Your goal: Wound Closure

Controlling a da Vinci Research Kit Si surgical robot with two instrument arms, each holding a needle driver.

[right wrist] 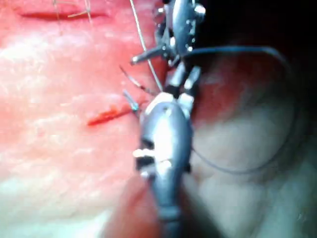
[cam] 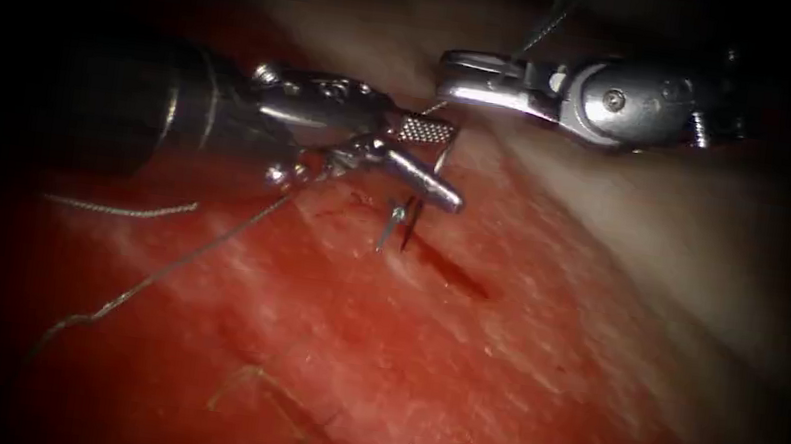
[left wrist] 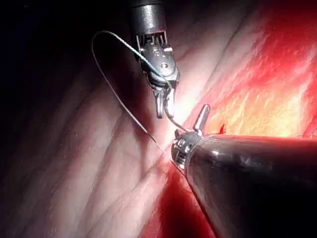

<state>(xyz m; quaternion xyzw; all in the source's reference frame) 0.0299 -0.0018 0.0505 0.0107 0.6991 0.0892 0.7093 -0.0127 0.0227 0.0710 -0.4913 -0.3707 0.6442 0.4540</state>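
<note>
The cut [cam: 450, 271] runs dark across the red tissue [cam: 496, 386]. The needle stands up at its upper end. My left tool [cam: 453, 167] hangs just above it with its jaws open and the needle between them. My right tool [cam: 446, 73] lies on the cut's right side, above the left tool, shut on the thread [cam: 540, 30]. That thread runs up from it and also down to the left tool's upper jaw. In the left wrist view the thread [left wrist: 106, 74] arcs in a wide loop from the right tool [left wrist: 164, 106] to the left tool [left wrist: 202, 118].
A long strand [cam: 158, 268] trails over the tissue left of the cut, beside a shorter piece [cam: 120, 209]. Pale tissue [cam: 676, 236] borders the red area on the right. Red fluid marks the surface around the cut [right wrist: 106, 115].
</note>
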